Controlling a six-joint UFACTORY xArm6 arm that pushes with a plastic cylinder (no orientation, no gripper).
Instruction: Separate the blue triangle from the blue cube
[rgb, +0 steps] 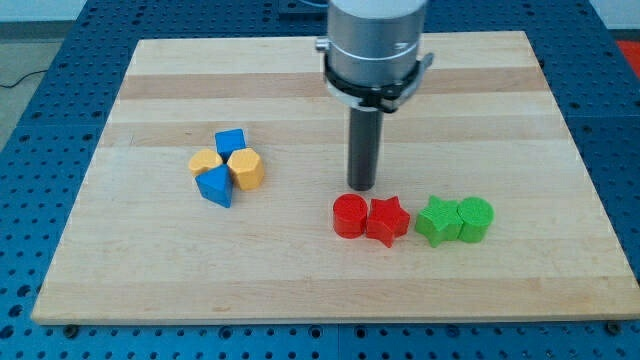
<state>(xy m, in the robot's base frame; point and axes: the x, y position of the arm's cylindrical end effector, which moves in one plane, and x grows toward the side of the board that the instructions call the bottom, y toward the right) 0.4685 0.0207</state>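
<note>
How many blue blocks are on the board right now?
2. The blue cube sits at the top of the cluster on the view's left; the blue triangle sits at its bottom, with two yellow blocks between them. None seem hidden.

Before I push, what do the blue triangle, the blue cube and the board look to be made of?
Blue triangle and blue cube: probably moulded or printed plastic, going by their flat, even colour, dull matte faces and crisp edges with no grain. Board: light wood, likely glued strips, with visible grain, paler and darker bands and a smooth, faintly satin surface. My tip is a dark matte rod; whether plastic or metal I cannot tell.
</note>
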